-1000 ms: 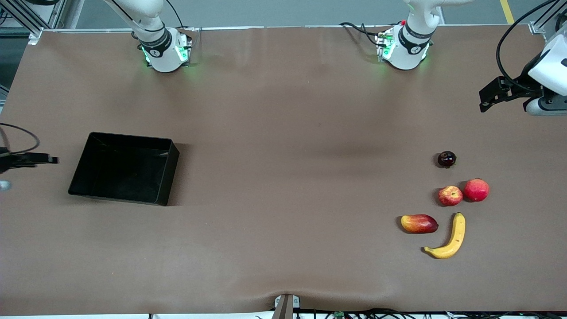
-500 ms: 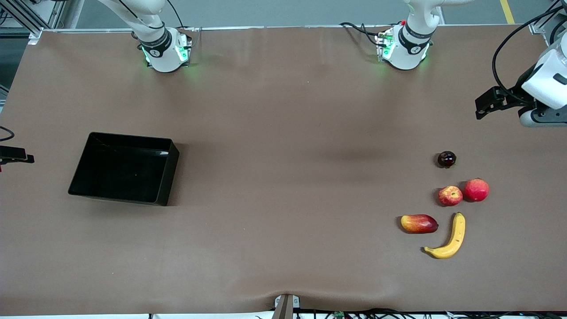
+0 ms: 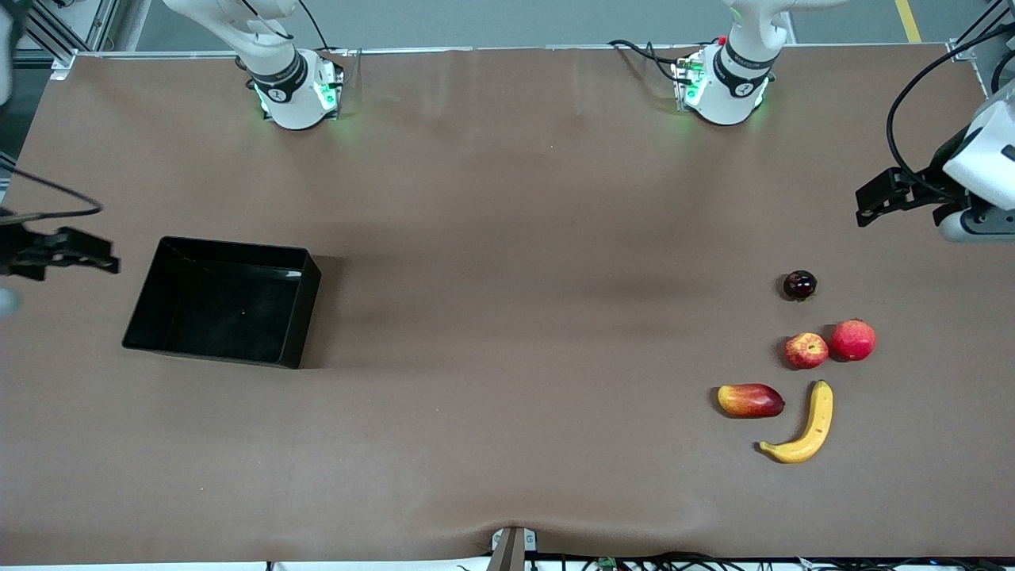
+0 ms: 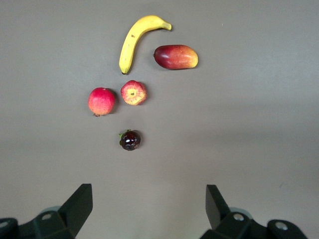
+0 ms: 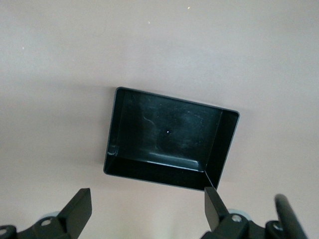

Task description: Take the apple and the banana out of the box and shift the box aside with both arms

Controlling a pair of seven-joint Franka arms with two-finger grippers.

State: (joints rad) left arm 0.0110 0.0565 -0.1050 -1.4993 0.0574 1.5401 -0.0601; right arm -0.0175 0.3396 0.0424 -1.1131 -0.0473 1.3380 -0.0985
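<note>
The yellow banana (image 3: 805,424) and the streaked red apple (image 3: 806,350) lie among other fruit toward the left arm's end of the table. Both show in the left wrist view, the banana (image 4: 133,42) and the apple (image 4: 133,92). The black box (image 3: 222,301) sits empty toward the right arm's end and shows in the right wrist view (image 5: 164,134). My left gripper (image 3: 870,200) hangs open and empty over bare mat near the table's end; its own view (image 4: 148,201) shows the jaws wide apart. My right gripper (image 3: 101,258) is open and empty beside the box (image 5: 147,204).
A plain red round fruit (image 3: 852,339) sits beside the apple. An oblong red-and-yellow mango (image 3: 750,400) lies beside the banana. A small dark purple fruit (image 3: 799,285) lies farther from the camera than the apple. Brown mat covers the table between box and fruits.
My right gripper swung out toward the table's end, then came back toward the box. My left gripper shifted slightly at its end. Box and fruits have not moved.
</note>
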